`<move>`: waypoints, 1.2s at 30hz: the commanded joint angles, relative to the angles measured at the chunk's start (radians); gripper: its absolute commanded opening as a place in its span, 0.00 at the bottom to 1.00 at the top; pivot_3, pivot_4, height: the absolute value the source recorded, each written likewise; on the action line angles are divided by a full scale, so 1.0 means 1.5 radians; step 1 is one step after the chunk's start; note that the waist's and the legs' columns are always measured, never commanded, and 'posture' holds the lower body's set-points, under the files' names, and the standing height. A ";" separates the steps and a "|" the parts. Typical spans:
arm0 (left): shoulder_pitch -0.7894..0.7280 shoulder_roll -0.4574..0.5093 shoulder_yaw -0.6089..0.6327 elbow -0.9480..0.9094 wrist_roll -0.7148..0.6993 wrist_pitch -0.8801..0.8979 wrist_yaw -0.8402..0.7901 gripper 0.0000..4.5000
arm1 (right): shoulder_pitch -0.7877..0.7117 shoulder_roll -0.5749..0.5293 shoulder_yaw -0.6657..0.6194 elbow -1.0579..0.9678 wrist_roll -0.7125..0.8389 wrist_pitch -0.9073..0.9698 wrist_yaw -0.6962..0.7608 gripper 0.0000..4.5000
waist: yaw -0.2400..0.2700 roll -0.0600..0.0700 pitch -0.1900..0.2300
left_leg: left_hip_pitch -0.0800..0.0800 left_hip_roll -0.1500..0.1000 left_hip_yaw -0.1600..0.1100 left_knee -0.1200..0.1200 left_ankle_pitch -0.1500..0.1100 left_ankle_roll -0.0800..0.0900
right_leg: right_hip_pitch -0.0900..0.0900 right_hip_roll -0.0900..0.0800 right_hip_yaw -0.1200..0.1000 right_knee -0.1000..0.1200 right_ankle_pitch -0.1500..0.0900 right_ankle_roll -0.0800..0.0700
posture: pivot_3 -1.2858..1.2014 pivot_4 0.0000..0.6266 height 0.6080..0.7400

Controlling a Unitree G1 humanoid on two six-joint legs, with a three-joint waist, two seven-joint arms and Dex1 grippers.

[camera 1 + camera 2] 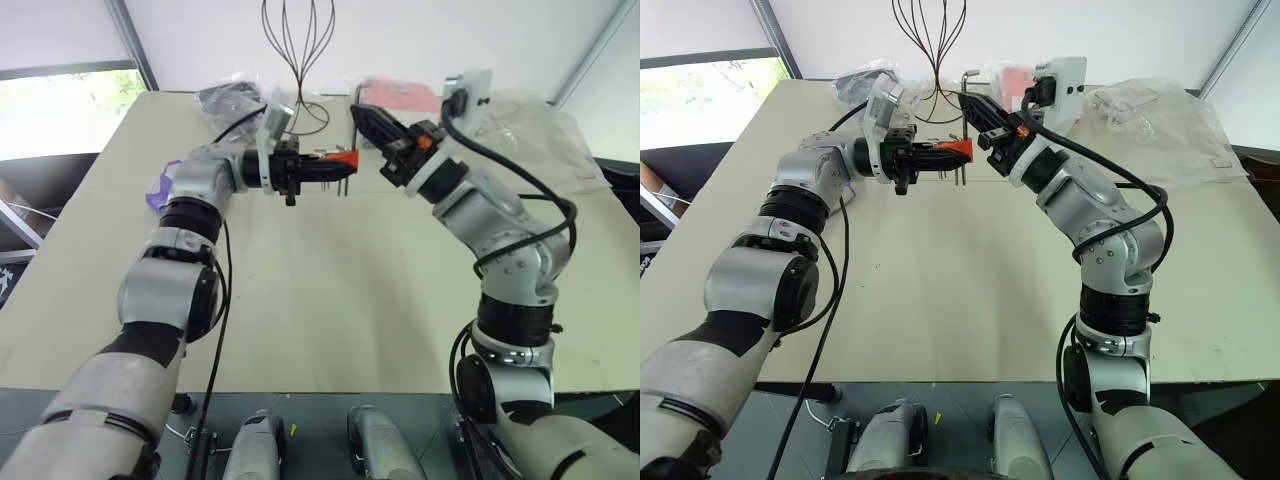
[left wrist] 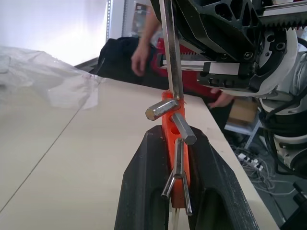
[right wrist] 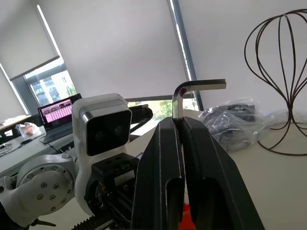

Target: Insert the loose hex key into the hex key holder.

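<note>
My left gripper (image 1: 930, 152) reaches level toward the right and is shut on the hex key holder (image 1: 958, 148), an orange-red block held above the table. In the left wrist view the holder (image 2: 167, 125) sits between the two black fingers (image 2: 144, 182), with several short grey keys sticking out. My right gripper (image 1: 980, 108) comes from the right and is shut on the loose hex key (image 3: 184, 89), its bent end up. The key's long shaft (image 2: 170, 57) runs down to the holder's upper edge and touches it there.
The pale table (image 1: 330, 300) carries a black wire stand (image 1: 298, 50) at the back. A red packet (image 1: 400, 95) and clear plastic bags (image 1: 1160, 120) lie at the back right, a black bagged item (image 1: 225, 97) at the back left. A person's hand (image 2: 139, 57) shows beyond the table.
</note>
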 commanded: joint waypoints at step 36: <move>0.006 0.022 0.020 -0.030 0.021 -0.030 0.037 0.00 | 0.087 -0.090 -0.023 -0.105 0.036 0.007 0.012 0.99 | 0.003 0.000 0.000 | 0.000 0.000 0.000 0.001 0.000 0.000 | 0.000 0.000 0.000 0.002 0.000 0.000 | 0.52 0.24 1.00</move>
